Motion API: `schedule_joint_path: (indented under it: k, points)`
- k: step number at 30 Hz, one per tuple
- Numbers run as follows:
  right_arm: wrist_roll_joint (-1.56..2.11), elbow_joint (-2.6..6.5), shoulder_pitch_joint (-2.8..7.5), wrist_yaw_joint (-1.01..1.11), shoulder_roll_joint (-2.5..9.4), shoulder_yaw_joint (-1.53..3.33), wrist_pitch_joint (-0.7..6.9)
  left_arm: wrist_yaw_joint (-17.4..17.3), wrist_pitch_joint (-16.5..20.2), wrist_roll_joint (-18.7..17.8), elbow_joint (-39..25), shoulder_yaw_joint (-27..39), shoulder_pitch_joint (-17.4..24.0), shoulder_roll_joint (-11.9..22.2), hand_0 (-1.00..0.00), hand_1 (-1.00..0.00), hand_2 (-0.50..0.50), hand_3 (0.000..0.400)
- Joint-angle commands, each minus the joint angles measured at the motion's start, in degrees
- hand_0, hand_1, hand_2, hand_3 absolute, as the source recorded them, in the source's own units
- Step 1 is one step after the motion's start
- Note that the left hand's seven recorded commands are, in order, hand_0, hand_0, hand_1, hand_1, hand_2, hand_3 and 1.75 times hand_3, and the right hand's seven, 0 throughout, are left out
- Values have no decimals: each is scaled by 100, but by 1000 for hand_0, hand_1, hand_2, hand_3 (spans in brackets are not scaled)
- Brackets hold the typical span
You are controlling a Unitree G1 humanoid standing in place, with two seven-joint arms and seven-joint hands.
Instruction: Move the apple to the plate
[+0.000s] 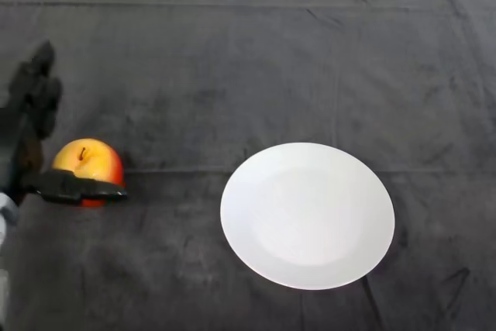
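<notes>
A yellow-red apple (87, 160) with its stem up sits on the dark cloth at the left. A white empty plate (307, 215) lies to its right, a hand's width away. My left hand (29, 110) is at the left edge beside the apple. Its fingers (37, 75) stretch straight away from me just left of the apple. Its thumb (74, 187) reaches across the apple's near side and hides the fruit's lower edge. The hand is open and the apple rests between thumb and fingers, on the table.
The dark cloth (256, 60) has creases and folds, with a seam running across level with the apple. The table's far edge lies along the top of the view.
</notes>
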Motion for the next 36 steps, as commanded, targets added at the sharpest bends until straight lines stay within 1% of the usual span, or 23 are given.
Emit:
schedule_joint_path:
  k: [1,6,14,20,24,28,35,36]
  points:
    - [85,-94,-32,-16,-107,-52,2,-97,132,75,27,-103,199,57,0,0,0,0]
    - [87,-100,-30,-19,-105,-52,3,-218,442,144,177,-196,177,160,0,0,0,0]
    - [90,-107,-27,-24,-102,-52,5,-198,963,337,180,-334,159,288,0,0,0,0]
    - [92,-111,-25,-27,-101,-53,6,-134,1086,504,268,-394,183,362,0,0,0,0]
    - [94,-113,-24,-29,-100,-53,6,-18,1212,649,282,-478,150,338,0,0,0,0]
    - [95,-116,-23,-31,-99,-53,7,73,1242,779,306,-570,189,282,0,0,0,0]
    - [97,-120,-22,-33,-98,-53,8,39,1384,928,342,-699,182,301,0,0,0,0]
    - [97,-120,-22,-34,-98,-53,8,26,1405,946,342,-715,184,310,-55,0,-27,22]
